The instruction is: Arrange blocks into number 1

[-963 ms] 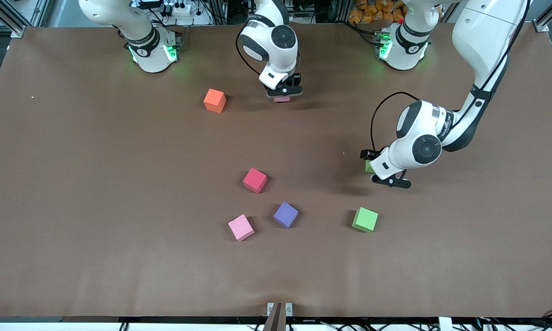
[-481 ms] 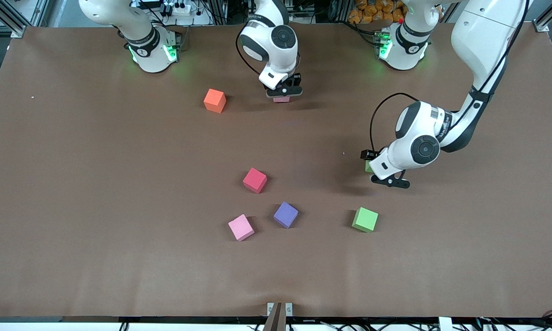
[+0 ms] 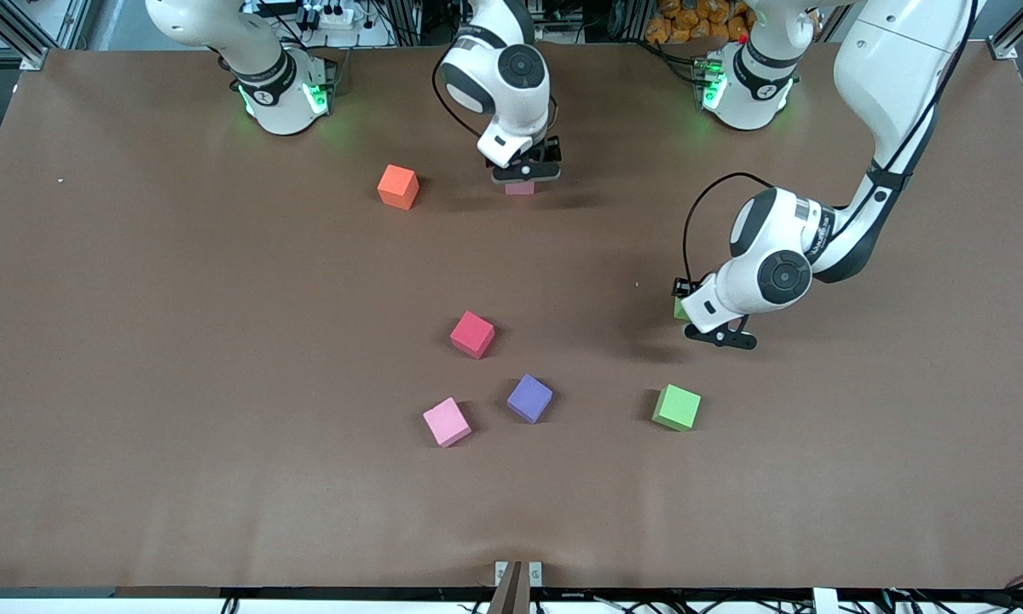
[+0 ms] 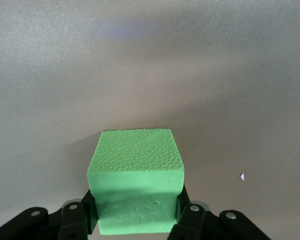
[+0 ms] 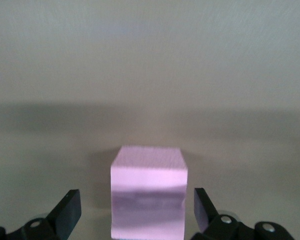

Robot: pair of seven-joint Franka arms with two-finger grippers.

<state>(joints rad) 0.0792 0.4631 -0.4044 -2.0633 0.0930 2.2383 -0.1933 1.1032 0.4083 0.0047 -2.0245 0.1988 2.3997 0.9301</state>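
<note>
A bright green block (image 4: 135, 170) sits between the closing fingers of my left gripper (image 4: 137, 215). In the front view this gripper (image 3: 692, 314) straddles the green block (image 3: 680, 309) on the table, toward the left arm's end. My right gripper (image 3: 524, 175) stands open over a pale pink block (image 3: 520, 188) near the robots' bases. In the right wrist view its fingers (image 5: 70, 207) flank that pink block (image 5: 149, 192) with gaps on both sides. A second green block (image 3: 676, 407) and a second pink block (image 3: 446, 422) lie nearer the front camera. The light blue block is out of view.
An orange cube (image 3: 398, 187) sits beside the right gripper, toward the right arm's end. A red cube (image 3: 472, 333) and a purple cube (image 3: 529, 397) lie mid-table, close to the loose pink block. The brown table (image 3: 179, 341) stretches wide around them.
My left gripper has drifted slightly toward the right arm's end and is closing on the green block. My right gripper has risen a little, and more of the pink block shows below it.
</note>
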